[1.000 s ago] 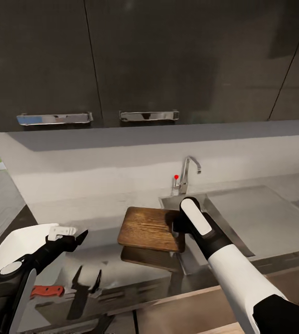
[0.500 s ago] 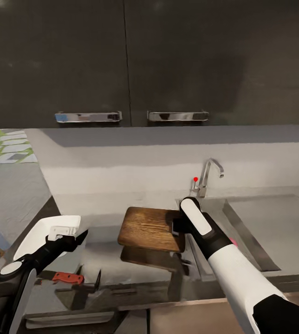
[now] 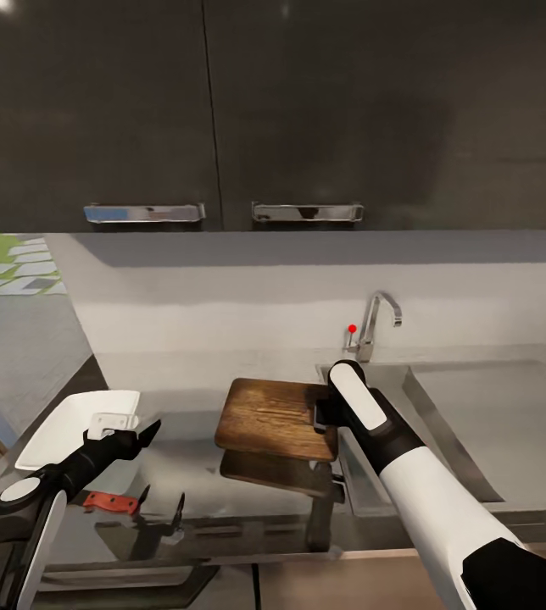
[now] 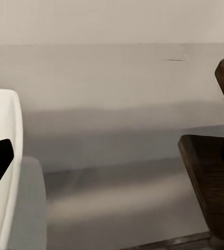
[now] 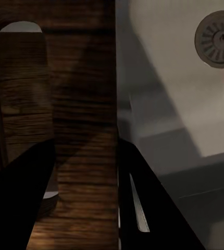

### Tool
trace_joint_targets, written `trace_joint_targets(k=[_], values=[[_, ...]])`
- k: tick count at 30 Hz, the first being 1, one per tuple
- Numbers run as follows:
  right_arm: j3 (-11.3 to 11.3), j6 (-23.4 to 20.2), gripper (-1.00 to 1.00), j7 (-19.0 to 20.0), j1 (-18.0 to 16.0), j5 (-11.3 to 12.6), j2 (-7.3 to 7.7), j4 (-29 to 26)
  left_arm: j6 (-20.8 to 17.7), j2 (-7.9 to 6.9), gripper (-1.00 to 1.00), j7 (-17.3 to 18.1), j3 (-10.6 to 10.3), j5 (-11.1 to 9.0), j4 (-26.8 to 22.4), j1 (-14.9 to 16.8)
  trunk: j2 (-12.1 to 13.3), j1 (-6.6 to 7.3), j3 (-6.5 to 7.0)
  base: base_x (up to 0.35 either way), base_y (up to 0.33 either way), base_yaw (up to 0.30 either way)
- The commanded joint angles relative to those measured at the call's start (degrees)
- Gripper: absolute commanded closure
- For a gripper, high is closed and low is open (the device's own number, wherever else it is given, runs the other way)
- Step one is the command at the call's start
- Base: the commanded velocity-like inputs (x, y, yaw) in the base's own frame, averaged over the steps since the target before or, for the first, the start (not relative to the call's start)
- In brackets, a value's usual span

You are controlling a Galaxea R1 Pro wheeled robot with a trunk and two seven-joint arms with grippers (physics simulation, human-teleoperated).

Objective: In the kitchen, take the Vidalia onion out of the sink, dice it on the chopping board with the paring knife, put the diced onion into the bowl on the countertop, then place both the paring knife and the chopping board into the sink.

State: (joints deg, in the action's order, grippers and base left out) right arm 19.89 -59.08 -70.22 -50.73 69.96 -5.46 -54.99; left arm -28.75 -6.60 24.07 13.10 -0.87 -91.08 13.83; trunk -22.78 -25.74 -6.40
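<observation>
- the right end effector (image 3: 320, 414) is clamped on the chopping board (image 3: 270, 418), held above the desk (image 3: 197, 474) just beside the sink (image 3: 476, 424) edge.
- the left end effector (image 3: 142, 434) is spread wide and empty, near the bowl (image 3: 65, 418); the paring knife (image 3: 108, 501) lies at the desk's front edge.
- risk: the edge grip could let the board tilt or clip the sink rim.

Grained matt wood chopping board (image 3: 271, 417) — glossy, mirror-like dark countertop (image 3: 197, 474) — brushed steel sink (image 3: 476, 415), chrome faucet (image 3: 375, 322).
</observation>
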Motion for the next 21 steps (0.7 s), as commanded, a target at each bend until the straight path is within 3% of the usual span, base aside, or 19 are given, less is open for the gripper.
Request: trace_joint_targets(k=[1,10,13,14,15,21], values=[[0.10,-0.33,1.00,-0.62,-0.07,0.51,0.01,-0.03,-0.43,0.01,-1.00,0.28,0.08,-0.09,-0.06,0.06,-0.13,-0.04,-0.13,0.000,-0.009,0.001],[0.55,-0.33,1.00,-0.37,0.06,0.53,0.01,0.04,-0.43,0.01,-1.00,0.28,0.08,-0.09,-0.06,0.06,-0.13,-0.04,-0.13,0.000,-0.001,0.000],[2.12,-0.33,1.00,1.08,0.14,0.53,0.01,0.21,-0.43,0.01,-1.00,0.28,0.08,-0.09,-0.06,0.06,-0.13,-0.04,-0.13,0.000,0.000,0.000],[5.85,-0.33,1.00,3.99,0.25,0.53,0.01,0.48,-0.43,0.01,-1.00,0.28,0.08,-0.09,-0.06,0.06,-0.13,-0.04,-0.13,0.000,0.000,0.000],[6.92,-0.33,1.00,4.70,0.26,0.53,0.01,0.52,-0.43,0.01,-1.00,0.28,0.08,-0.09,-0.06,0.06,-0.13,-0.04,-0.13,0.000,0.000,0.000],[8.66,-0.33,1.00,5.80,0.28,0.48,0.01,0.58,-0.43,0.01,-1.00,0.28,0.08,-0.09,-0.06,0.06,-0.13,-0.04,-0.13,0.000,0.000,0.000]])
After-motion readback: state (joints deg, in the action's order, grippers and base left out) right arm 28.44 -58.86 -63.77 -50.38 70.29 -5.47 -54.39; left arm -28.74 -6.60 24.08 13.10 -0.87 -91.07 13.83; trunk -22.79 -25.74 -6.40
